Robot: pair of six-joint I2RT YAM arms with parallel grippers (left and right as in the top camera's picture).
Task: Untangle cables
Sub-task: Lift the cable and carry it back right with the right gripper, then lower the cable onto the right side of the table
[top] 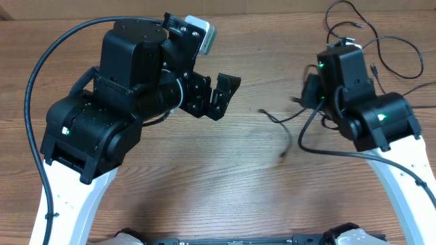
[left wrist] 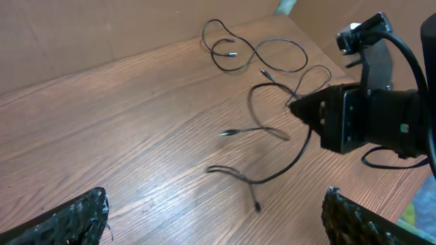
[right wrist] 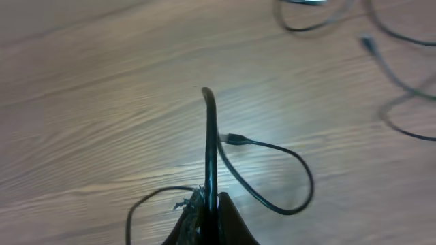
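Observation:
Thin black cables lie on the wooden table. One cable (top: 285,133) runs from my right gripper (top: 300,101) leftward and down, its plug end near the table middle; it shows in the left wrist view (left wrist: 272,173) as a loose curve. My right gripper (right wrist: 212,207) is shut on this cable (right wrist: 211,136), which stands up between its fingers. More loose cables (top: 381,47) curl at the far right, also seen in the left wrist view (left wrist: 252,51). My left gripper (top: 214,95) is open and empty, held above the table left of the cable; its two fingers (left wrist: 218,218) are wide apart.
The right arm's body (left wrist: 368,116) fills the right side of the left wrist view. Thicker black arm wires (top: 34,102) loop along the left side. Bare wood lies between the two arms.

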